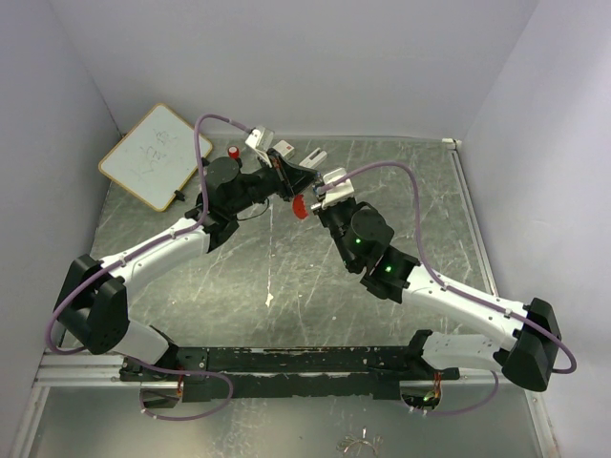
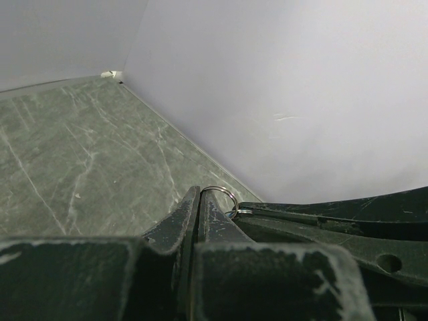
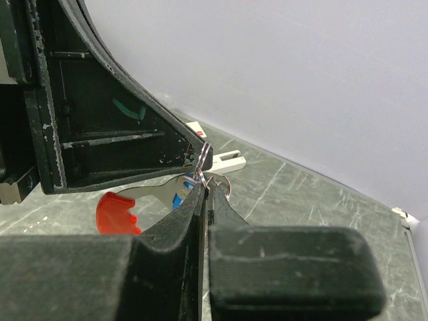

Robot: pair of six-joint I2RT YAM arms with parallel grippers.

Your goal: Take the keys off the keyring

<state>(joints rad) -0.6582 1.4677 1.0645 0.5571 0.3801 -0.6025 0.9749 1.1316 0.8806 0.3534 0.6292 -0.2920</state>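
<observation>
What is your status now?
Left hand shut on keyring. Right hand shut on it too. Keys hang below, not yet off. No obstacle seen.

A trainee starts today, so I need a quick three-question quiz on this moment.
1. True or false: the left gripper is open.
2. The keyring has a loop that is: A silver, B green, C yellow.
3. Fill in: the whiteboard sits at the table's far ____ corner.
Key: 1 false; 2 A; 3 left.
</observation>
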